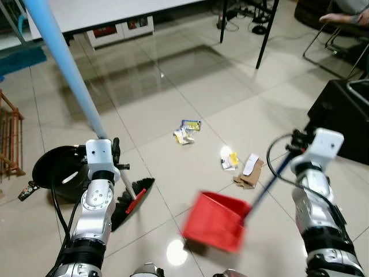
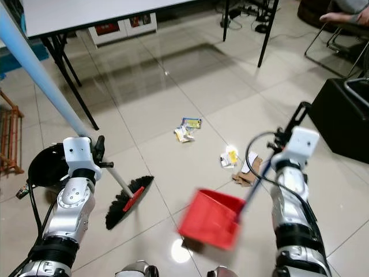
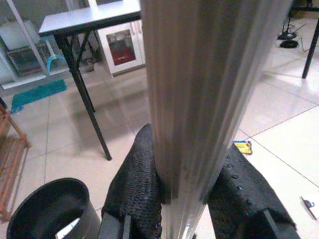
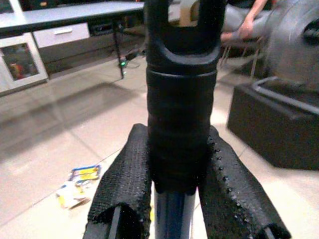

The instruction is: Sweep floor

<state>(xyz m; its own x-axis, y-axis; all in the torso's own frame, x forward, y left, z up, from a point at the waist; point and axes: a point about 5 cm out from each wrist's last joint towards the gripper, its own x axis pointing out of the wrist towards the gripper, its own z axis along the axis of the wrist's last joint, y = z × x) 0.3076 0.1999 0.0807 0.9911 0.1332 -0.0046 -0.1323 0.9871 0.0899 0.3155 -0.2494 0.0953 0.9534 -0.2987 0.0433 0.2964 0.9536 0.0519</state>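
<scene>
Your left claw [image 3: 182, 199] clamps broom [image 1: 131, 201] pole | right claw [image 4: 172, 199] clamps red dustpan [image 1: 214, 221] handle | wrappers [image 1: 187, 131] ahead on floor [image 1: 173, 98]

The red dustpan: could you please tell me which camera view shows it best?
The right eye view: the red dustpan shows whole, though blurred, under the right gripper. The left eye view shows the same; the right wrist view shows just its black grip.
</scene>
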